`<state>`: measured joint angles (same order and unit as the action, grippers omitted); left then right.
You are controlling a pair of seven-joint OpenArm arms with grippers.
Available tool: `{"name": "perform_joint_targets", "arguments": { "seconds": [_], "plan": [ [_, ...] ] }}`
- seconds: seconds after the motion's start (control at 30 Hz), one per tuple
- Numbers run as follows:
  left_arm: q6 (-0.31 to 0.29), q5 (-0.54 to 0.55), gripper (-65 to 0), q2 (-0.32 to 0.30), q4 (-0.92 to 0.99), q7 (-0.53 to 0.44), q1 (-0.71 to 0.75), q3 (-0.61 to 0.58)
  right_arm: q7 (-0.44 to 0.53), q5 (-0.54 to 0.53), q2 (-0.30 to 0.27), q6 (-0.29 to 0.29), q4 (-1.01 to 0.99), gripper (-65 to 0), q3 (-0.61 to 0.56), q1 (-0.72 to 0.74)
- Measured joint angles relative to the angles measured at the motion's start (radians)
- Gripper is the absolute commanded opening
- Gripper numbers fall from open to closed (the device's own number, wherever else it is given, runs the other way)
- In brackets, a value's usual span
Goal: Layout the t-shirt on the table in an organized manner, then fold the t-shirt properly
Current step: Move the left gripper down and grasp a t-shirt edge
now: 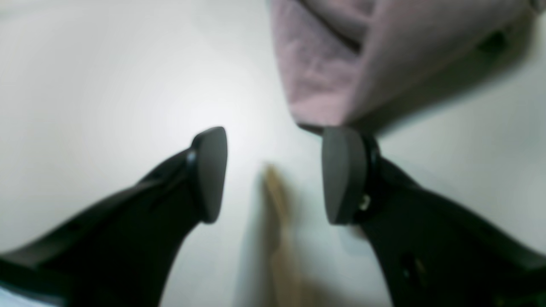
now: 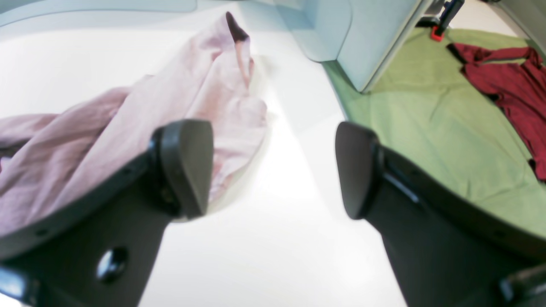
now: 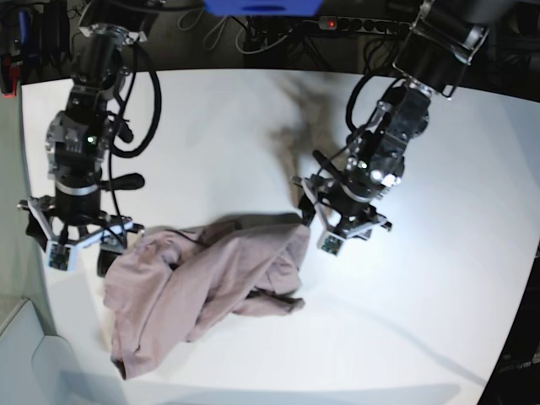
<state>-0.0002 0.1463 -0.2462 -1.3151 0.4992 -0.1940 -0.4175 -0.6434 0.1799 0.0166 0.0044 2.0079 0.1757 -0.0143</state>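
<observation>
I see the shirt (image 3: pixel 202 287) crumpled on the table (image 3: pixel 422 321) toward 7 o'clock. My left claw (image 1: pixel 273 175) gapes, released, at the shirt's 2 o'clock corner; my right claw (image 2: pixel 273 168) gapes too, at its 10 o'clock edge.

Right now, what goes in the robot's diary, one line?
crumpled mauve cotton t-shirt | on white table | left gripper open | right gripper open | neither holding shirt

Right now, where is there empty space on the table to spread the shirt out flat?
The table is bare beyond the left gripper, out to that far edge, and also across the strip behind both arms. It is crowded where the bunched t-shirt lies between the right gripper and the left one, near the table's front edge.
</observation>
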Motion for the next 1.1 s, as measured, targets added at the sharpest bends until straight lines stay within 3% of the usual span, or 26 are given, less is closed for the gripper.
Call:
{"name": "perform_joint_targets", "arguments": {
  "seconds": [0.2,0.37,0.47,0.67,0.87,1.1],
  "plan": [
    [0.000,-0.007,-31.1,0.045,0.100,-0.052,-0.017,-0.011,-0.002,0.000,0.000,0.000,0.000,-20.1,0.000,-0.023],
    [0.000,-0.008,-38.9,0.072,0.139,-0.056,-0.043,-0.010,0.000,0.000,0.000,0.000,0.000,-20.1,0.001,-0.019],
    [0.000,-0.008,-34.9,0.077,0.135,-0.056,-0.042,-0.011,0.000,0.000,0.000,0.000,0.000,-20.1,0.000,-0.020],
    [-0.003,-0.008,-24.6,0.014,-0.051,-0.051,0.026,-0.011,0.000,0.000,0.000,0.000,0.000,-20.1,0.000,-0.020],
    [-0.003,-0.010,-23.8,0.017,0.022,-0.047,0.002,-0.017,0.000,0.000,0.000,0.000,0.000,-20.1,0.000,-0.020],
    [-0.002,-0.007,-24.0,0.041,0.099,-0.048,-0.058,-0.141,0.000,0.000,0.000,0.000,0.000,-20.1,-0.001,-0.020]
  ]
}}
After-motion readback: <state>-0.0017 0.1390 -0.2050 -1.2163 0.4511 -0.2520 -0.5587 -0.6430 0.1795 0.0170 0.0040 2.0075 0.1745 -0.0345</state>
